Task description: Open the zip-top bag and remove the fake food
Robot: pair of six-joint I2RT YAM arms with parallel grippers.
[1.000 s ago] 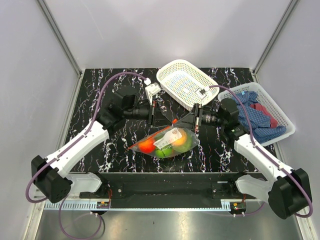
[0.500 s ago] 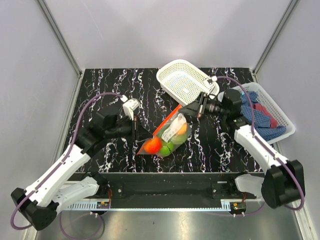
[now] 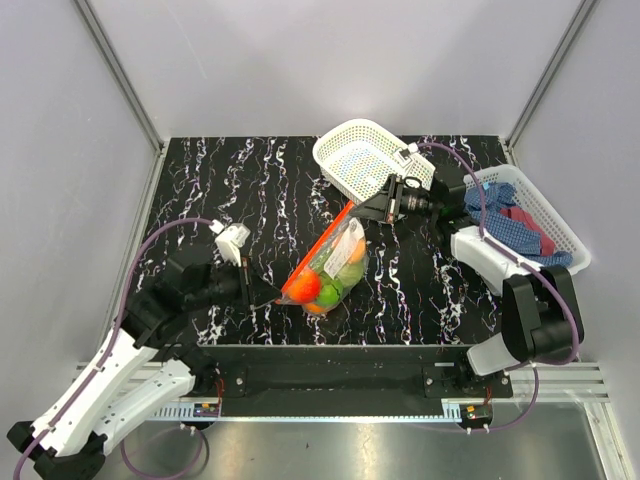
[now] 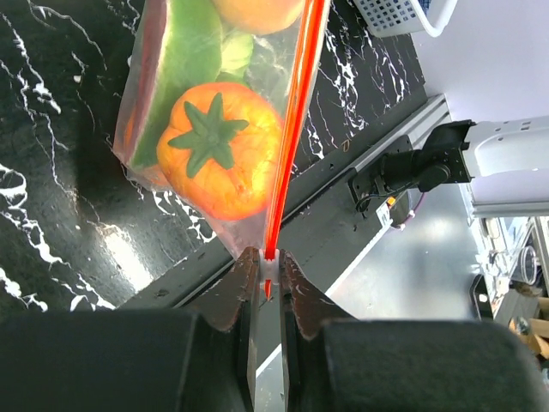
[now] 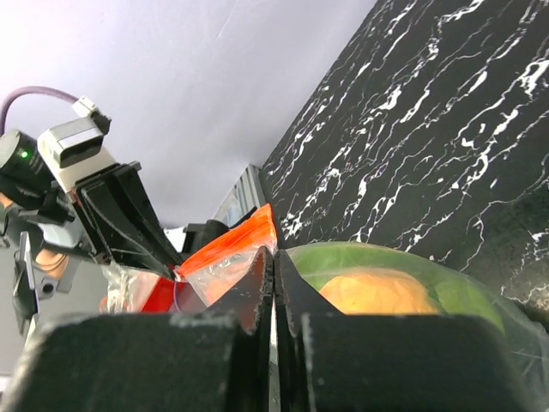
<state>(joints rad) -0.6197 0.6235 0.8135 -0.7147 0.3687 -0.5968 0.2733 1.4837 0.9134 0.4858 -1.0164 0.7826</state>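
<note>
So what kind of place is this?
Likely a robot test bench, not a kitchen: a left arm and right arm bolted at a marbled black table, bare grey walls, and toy food in a zip-top bag.

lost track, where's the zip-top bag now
In the top view the zip-top bag is mid-table, strung between the left gripper at its near corner and the right gripper at its far end, near the left-hand white basket.

Fake food (image 3: 308,288) in zip-top bag (image 3: 336,260) at table (image 3: 230,190) centre; 2 baskets (image 3: 372,165) (image 3: 520,215) behind, rightward.
</note>
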